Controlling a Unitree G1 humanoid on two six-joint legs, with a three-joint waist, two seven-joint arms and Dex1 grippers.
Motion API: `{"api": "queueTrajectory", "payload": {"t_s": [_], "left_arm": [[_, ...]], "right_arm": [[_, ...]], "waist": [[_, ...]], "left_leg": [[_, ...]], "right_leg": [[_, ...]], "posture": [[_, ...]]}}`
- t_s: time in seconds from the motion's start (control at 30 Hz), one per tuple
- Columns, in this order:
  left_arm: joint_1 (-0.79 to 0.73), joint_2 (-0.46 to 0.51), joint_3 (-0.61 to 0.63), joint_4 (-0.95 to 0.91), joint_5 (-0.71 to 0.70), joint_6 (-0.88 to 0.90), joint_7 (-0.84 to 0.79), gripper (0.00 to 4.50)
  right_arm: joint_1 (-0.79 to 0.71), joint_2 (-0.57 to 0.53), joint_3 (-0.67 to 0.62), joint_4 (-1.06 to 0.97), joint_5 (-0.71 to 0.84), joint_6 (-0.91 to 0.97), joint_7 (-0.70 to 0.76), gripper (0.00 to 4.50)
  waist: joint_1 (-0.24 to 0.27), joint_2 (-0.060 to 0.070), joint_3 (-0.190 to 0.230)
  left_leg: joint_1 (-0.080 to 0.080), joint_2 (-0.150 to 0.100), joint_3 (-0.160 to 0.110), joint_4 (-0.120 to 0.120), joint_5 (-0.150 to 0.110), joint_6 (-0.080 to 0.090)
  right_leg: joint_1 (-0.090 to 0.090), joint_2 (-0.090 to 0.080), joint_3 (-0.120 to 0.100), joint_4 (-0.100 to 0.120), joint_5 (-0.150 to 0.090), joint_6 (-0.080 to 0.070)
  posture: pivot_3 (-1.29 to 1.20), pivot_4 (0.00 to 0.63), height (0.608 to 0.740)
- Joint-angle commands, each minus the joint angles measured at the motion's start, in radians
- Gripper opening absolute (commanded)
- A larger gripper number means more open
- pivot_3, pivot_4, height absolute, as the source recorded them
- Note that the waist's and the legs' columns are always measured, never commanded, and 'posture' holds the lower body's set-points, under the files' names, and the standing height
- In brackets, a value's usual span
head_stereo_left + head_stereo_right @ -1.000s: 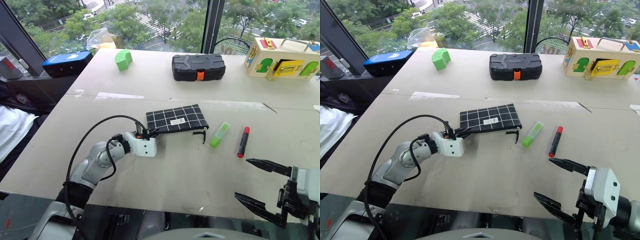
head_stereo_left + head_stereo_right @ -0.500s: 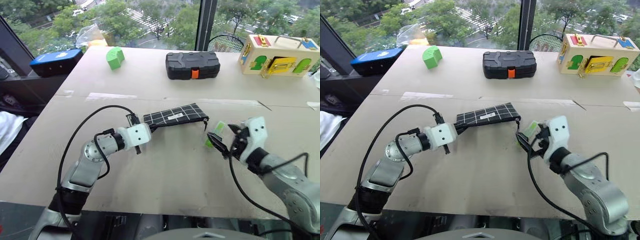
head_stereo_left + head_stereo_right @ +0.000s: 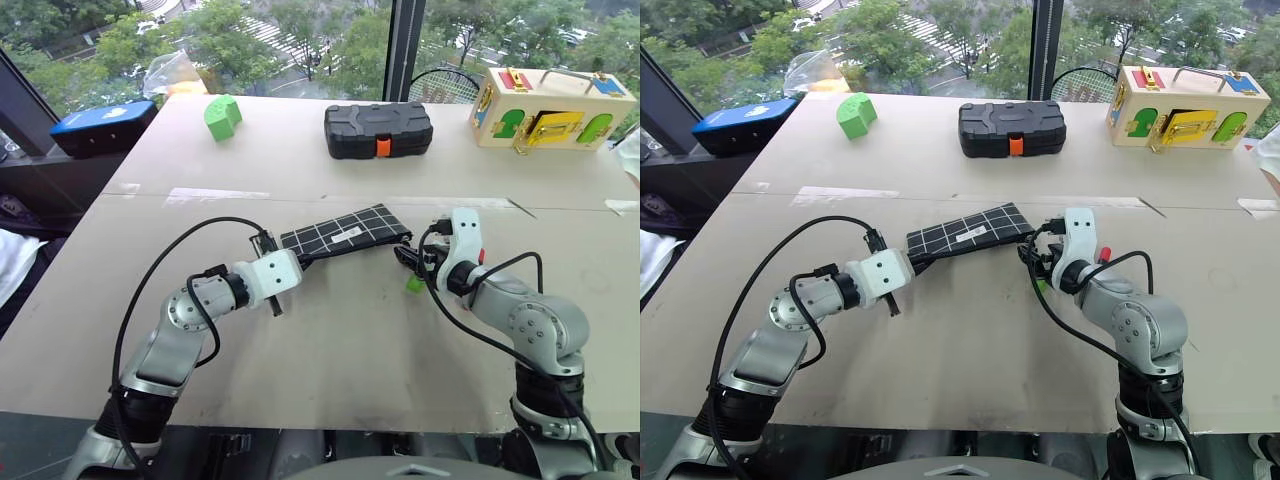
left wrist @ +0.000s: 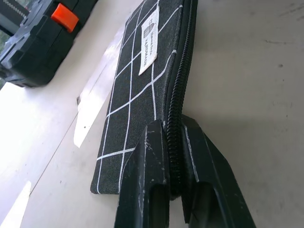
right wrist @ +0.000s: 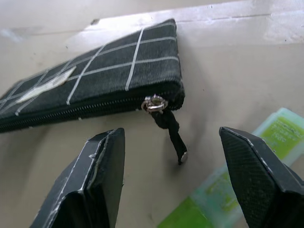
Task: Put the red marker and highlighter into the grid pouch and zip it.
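Left eye view: beige table (image 3: 330,360) beside windows (image 3: 300,40)

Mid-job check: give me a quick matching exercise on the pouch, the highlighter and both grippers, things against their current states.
1. grid pouch
2. highlighter
3. left gripper
4. right gripper

A. open, zipper pull between its fingers
B. shut on the pouch's zipper edge
C. lying on the table outside the pouch
D. zipped closed

Pairs: 1-D, 2-C, 3-B, 4-A
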State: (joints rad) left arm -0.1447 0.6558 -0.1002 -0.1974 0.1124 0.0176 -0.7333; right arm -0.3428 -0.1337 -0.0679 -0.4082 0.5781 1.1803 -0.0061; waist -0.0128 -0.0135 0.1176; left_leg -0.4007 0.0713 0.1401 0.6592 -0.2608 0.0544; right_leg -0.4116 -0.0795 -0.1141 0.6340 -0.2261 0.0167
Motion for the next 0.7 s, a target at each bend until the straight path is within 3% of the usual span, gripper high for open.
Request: {"api": "queueTrajectory", "payload": {"t_s": [0.03, 0.17, 0.27, 0.33, 0.43, 0.47, 0.7], "left_arm": [[0.004, -0.004, 0.011, -0.036, -0.016, -0.019, 0.010, 0.00], [-0.001, -0.004, 0.006, -0.027, -0.011, -0.030, 0.006, 0.00], [-0.002, -0.005, 0.002, -0.030, -0.015, -0.038, 0.000, 0.00], [-0.001, -0.006, 0.001, -0.034, -0.016, -0.041, -0.001, 0.00], [0.000, -0.006, 0.000, -0.035, -0.019, -0.047, -0.004, 0.00], [0.000, -0.005, 0.000, -0.036, -0.020, -0.049, -0.004, 0.00], [-0.005, -0.009, 0.000, -0.035, -0.010, -0.048, 0.007, 0.00]], "right_arm": [[-0.042, -0.017, 0.015, 0.012, -0.027, -0.048, 0.031, 3.13], [-0.061, -0.043, 0.040, 0.045, -0.061, -0.085, 0.066, 3.13], [-0.075, -0.057, 0.058, 0.075, -0.072, -0.101, 0.099, 2.33], [-0.081, -0.063, 0.069, 0.090, -0.074, -0.102, 0.123, 1.37], [-0.086, -0.069, 0.079, 0.107, -0.082, -0.116, 0.149, 0.24], [-0.086, -0.071, 0.082, 0.109, -0.087, -0.123, 0.156, 0.07], [-0.074, -0.097, 0.084, 0.065, -0.078, -0.118, 0.214, 0.07]], "waist": [[-0.002, 0.000, 0.000], [-0.001, 0.000, 0.000], [-0.001, 0.000, 0.000], [-0.002, 0.000, 0.000], [-0.001, 0.000, 0.000], [-0.001, 0.000, 0.000], [-0.001, 0.000, 0.000]], "left_leg": [[0.000, 0.000, 0.000, 0.000, 0.000, 0.000], [0.000, 0.000, 0.000, 0.000, 0.000, 0.000], [0.000, 0.000, 0.000, 0.000, 0.000, 0.000], [0.000, 0.000, 0.000, 0.000, 0.000, 0.000], [0.000, 0.000, 0.000, 0.000, 0.000, 0.000], [0.000, 0.000, 0.000, 0.000, 0.000, 0.000], [0.000, 0.000, 0.000, 0.000, 0.000, 0.000]], "right_leg": [[0.000, 0.000, 0.000, 0.000, 0.000, 0.000], [0.000, 0.000, 0.000, 0.000, 0.000, 0.000], [0.000, 0.000, 0.000, 0.000, 0.000, 0.000], [0.000, 0.000, 0.000, 0.000, 0.000, 0.000], [0.000, 0.000, 0.000, 0.000, 0.000, 0.000], [0.000, 0.000, 0.000, 0.000, 0.000, 0.000], [0.000, 0.000, 0.000, 0.000, 0.000, 0.000]], "posture": [[0.00, 0.150, 0.740], [0.00, 0.150, 0.740], [0.00, 0.150, 0.740], [0.00, 0.150, 0.740], [0.00, 0.150, 0.740], [0.00, 0.150, 0.740], [0.00, 0.150, 0.740]]}}
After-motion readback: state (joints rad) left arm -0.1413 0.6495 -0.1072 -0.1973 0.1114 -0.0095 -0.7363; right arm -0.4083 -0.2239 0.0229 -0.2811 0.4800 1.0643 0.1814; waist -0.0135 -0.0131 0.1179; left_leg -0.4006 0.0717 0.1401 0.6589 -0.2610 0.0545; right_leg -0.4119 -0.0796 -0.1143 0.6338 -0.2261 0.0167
